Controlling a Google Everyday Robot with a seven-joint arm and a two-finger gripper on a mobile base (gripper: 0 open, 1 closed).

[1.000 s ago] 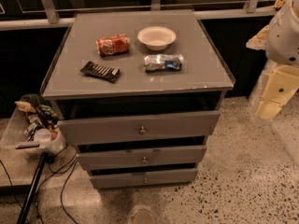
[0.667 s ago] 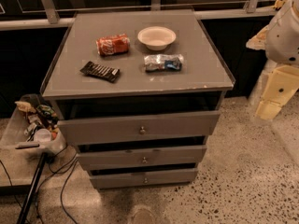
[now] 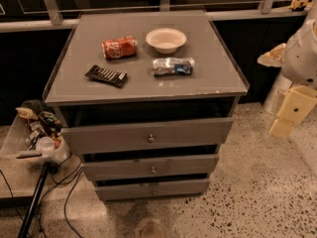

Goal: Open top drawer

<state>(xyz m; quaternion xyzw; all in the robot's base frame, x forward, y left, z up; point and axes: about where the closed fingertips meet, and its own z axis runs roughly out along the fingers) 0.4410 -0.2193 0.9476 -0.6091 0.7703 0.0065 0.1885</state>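
The top drawer (image 3: 148, 134) is the tallest grey front of the cabinet, with a small round metal knob (image 3: 150, 138) at its middle. It stands a little out from the cabinet, with a dark gap above it. The robot arm is at the right edge. Its cream-coloured gripper (image 3: 289, 113) hangs beside the cabinet's right side, apart from the drawer and well above it.
Two shorter drawers, middle (image 3: 151, 166) and bottom (image 3: 151, 188), sit below. On the cabinet top lie a red can (image 3: 119, 47), a white bowl (image 3: 166, 39), a dark wrapped bar (image 3: 106, 75) and a silver-blue bag (image 3: 173, 66). A clear bin of clutter (image 3: 34, 138), cables and a black pole (image 3: 32, 202) are at the left.
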